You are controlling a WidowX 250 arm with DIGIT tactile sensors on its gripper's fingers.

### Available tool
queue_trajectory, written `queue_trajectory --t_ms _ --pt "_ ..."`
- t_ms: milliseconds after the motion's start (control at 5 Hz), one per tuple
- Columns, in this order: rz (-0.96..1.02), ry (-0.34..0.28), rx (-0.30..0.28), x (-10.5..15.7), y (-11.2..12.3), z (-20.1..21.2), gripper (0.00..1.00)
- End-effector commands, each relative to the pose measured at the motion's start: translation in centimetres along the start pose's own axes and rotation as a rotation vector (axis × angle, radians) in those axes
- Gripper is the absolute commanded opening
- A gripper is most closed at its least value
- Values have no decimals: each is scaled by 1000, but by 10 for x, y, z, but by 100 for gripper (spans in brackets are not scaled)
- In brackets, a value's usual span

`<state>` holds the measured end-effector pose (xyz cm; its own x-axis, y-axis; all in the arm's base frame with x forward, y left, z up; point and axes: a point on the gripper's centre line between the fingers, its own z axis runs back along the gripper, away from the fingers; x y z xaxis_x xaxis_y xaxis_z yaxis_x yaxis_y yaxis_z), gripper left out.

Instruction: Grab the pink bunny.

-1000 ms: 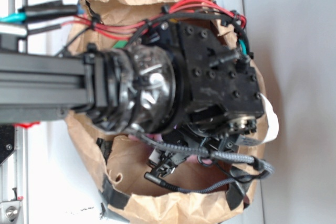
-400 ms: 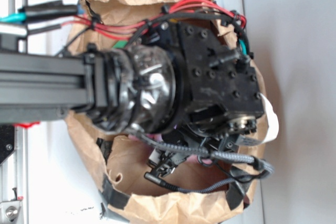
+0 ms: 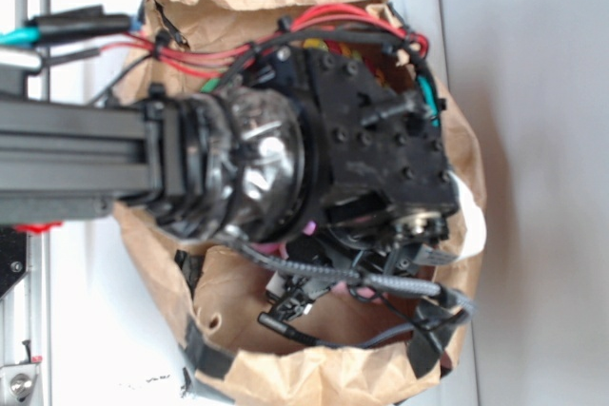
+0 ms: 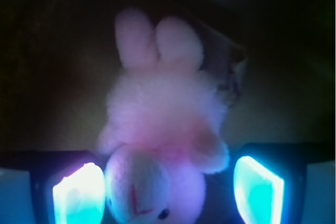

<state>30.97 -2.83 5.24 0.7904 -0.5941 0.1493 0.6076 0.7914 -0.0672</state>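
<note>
So the wrist view was the useful one here. The pink bunny (image 4: 163, 129) sat right between the two fingers of the gripper (image 4: 168, 190), head toward the camera and its two long ears pointing away, up into the dark. One tiny dark eye and a bit of pink stitching on the face showed at the bottom edge. The fingers (image 4: 79, 195) glowed bright cyan and stood wide apart, one on each side of the plush. The left one looked to be just beside or brushing the bunny's head, hard to tell which, while the right one had a clear dark gap between it and the bunny's stubby limb. So the jaws were open around the toy, not clamped on it. Everything around the bunny was dim and brownish, with a lighter torn-looking edge just right of the ears.

The exterior view didn't show much of the bunny at all. The arm (image 3: 86, 154) reached in from the left and its black wrist block hung over a crumpled brown paper bag (image 3: 285, 368) on a white table (image 3: 533, 178), covering most of the bag's opening. Red wires (image 3: 333, 18) looped over the top of the block and a grey braided cable (image 3: 381, 280) ran under it. Only little slivers of pink peeked out beneath the wrist, down inside the bag.
</note>
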Motion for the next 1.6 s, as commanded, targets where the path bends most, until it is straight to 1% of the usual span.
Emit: queue_trajectory --t_ms 0,200,400,600,800,1000,1200,1400 --pt "-41 16 16 10 -10 -11 100" --pt "-27 22 25 8 -11 -19 64" --pt "-16 16 15 6 -13 -13 0" --pt "18 -17 16 3 -15 13 0" --pt "108 -49 23 -5 -11 42 0" --pt "231 -76 15 -24 -8 82 0" --pt "323 -56 65 -37 -8 110 0" --pt "416 -91 110 -49 -5 133 0"
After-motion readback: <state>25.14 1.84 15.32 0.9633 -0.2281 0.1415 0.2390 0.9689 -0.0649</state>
